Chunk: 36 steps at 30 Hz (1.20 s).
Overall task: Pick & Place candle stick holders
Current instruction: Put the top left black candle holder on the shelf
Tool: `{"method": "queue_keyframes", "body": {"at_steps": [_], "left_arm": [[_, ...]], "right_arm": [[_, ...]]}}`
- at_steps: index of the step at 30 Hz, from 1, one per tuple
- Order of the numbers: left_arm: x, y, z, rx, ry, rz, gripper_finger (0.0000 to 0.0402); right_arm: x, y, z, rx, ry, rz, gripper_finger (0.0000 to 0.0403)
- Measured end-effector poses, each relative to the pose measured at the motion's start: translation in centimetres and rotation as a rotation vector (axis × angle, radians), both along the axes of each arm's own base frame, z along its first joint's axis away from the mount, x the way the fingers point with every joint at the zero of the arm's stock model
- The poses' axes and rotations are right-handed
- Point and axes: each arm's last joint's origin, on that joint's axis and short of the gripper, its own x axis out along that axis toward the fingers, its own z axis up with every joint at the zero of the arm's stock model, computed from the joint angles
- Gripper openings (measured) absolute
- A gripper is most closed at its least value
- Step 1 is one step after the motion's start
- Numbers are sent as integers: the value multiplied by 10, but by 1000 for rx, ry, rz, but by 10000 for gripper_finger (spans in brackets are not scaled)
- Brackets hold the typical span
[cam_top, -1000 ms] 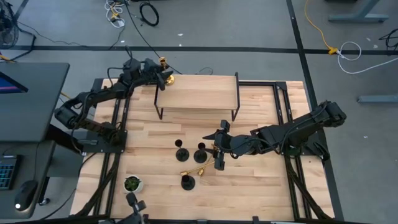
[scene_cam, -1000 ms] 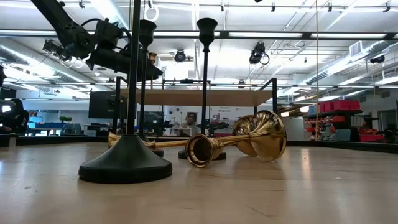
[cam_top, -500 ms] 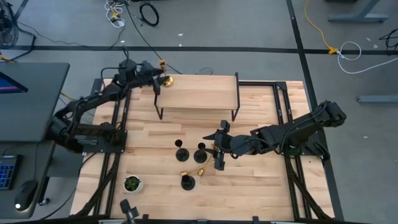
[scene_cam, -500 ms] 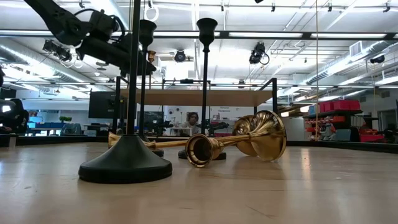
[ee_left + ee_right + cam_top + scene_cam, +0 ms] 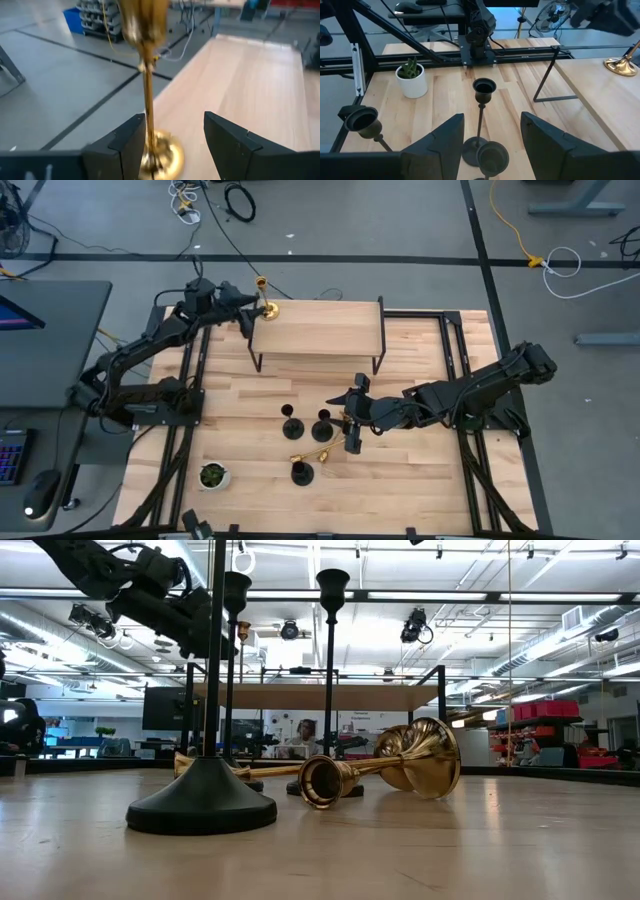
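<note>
candle stick holders are spread over two places: one shiny gold slim-stemmed holder (image 5: 264, 298) stands upright at the far left corner of the raised light-wood shelf (image 5: 330, 328), and the others sit on the light butcher-block table (image 5: 420, 470) in front of that shelf. starting at the left, the left gripper (image 5: 243, 304) hangs just beside that gold holder on the shelf corner; in the left wrist view its fingers (image 5: 127, 141) are spread apart with the gold stem (image 5: 147, 95) between them, closer to one finger, and i cannot tell whether either touches it. near the table's front left edge stands a small white pot with a green plant (image 5: 212, 475). toward the middle, two black holders with round flared bases (image 5: 291, 425) (image 5: 323, 426) stand upright side by side, and a third black holder (image 5: 301, 472) stands nearer the front edge. between them a gold holder (image 5: 312, 454) lies on its side, and the low view shows two gold holders down on the wood, a nearer cup-mouth piece (image 5: 335, 778) and a wide flared base (image 5: 432, 757) behind it. to the right, the right gripper (image 5: 352, 418) hovers high beside the black pair, its jaws spread with nothing between them; the right wrist view looks past them at a black cup (image 5: 484, 87).
</note>
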Motion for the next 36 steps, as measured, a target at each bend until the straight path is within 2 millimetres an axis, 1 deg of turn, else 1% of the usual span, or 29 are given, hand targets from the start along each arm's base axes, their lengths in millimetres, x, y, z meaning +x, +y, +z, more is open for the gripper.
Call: {"method": "queue_keyframes", "body": {"at_steps": [5,9,13,16,22,25,29,32,36], "left_arm": [[-8,-14,3,-47,32,-24,204],[-10,-29,12,-107,-38,-119,204],[-2,-52,20,-155,-93,-313,201],[5,-73,20,-166,-71,-468,193],[22,-115,21,-161,-29,-716,178],[28,-134,17,-165,23,-797,177],[33,-155,10,-125,133,-771,177],[36,-170,6,-142,153,-785,177],[38,-188,-14,-154,191,-795,177]], "right_arm": [[0,0,0,1,0,-1,197],[0,0,0,2,0,-1,197],[0,0,0,2,0,-1,197],[0,0,0,2,0,-1,197],[0,0,0,2,0,0,197],[0,1,0,2,0,1,197],[0,1,0,3,0,1,197],[0,1,0,3,0,1,197],[0,1,0,3,0,2,197]]}}
